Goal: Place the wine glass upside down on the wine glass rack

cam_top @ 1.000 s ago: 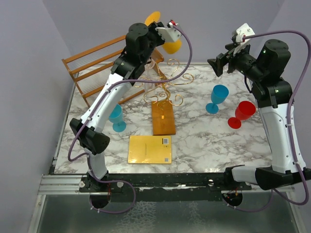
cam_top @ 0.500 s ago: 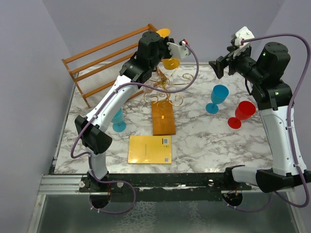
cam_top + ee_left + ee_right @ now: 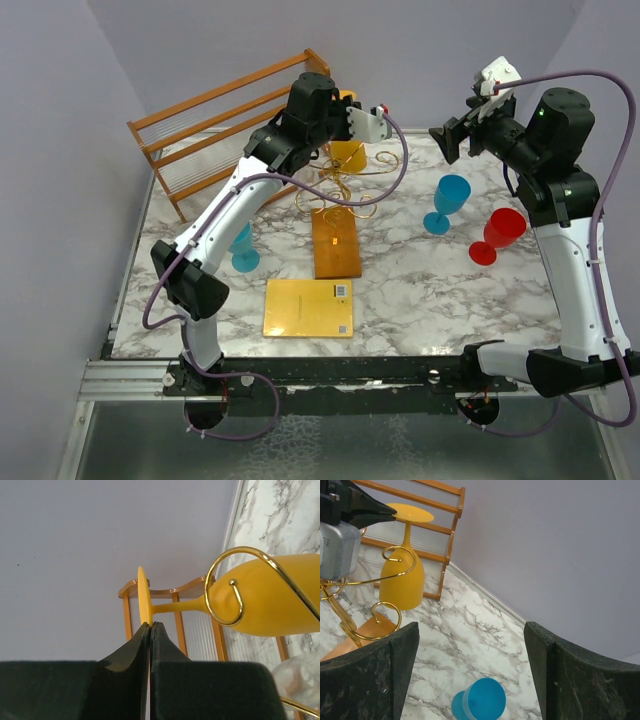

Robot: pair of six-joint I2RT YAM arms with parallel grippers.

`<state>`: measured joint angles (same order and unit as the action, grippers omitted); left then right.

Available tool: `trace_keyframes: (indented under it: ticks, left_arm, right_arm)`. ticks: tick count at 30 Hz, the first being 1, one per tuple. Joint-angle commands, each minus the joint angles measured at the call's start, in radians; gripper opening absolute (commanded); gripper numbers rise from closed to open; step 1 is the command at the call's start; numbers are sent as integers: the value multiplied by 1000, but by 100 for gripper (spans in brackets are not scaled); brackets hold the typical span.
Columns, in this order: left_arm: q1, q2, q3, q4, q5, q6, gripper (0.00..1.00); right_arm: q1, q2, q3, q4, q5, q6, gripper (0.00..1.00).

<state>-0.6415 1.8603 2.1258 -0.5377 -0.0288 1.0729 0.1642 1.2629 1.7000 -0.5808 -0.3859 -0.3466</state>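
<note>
Yellow plastic wine glass [image 3: 403, 584] is held inverted, foot up, foot rim pinched by left gripper [image 3: 150, 626]. Stem axis approx. vertical, bowl just beside a curl of gold wire rack w/ brown wooden base [image 3: 336, 250]. Right gripper [image 3: 470, 640] is spread, empty, farther off.

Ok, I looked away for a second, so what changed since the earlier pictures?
The left gripper, shut on the foot of the yellow wine glass, lowered it, inverted, from above the wine glass rack down among its gold wire arms. The open right gripper hardly moved; blue glasses, red glass and yellow book stayed put.
</note>
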Motion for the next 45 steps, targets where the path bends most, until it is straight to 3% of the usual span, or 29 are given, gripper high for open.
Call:
trace_keyframes:
  ticks: [1, 16, 32, 45]
  left_arm:
    - [-22, -78, 5, -64, 44, 7, 2]
    - [-72, -120, 0, -192, 27, 9, 3]
    - [-108, -113, 49, -282, 118, 28, 3]
    - [-116, -86, 34, -191, 177, -35, 0]
  right_arm:
    - [0, -25, -7, -7, 22, -12, 85]
    - [-2, -37, -18, -3, 16, -12, 86]
    - [-8, -45, -31, 2, 10, -12, 86]
    - [-9, -46, -36, 6, 7, -10, 86]
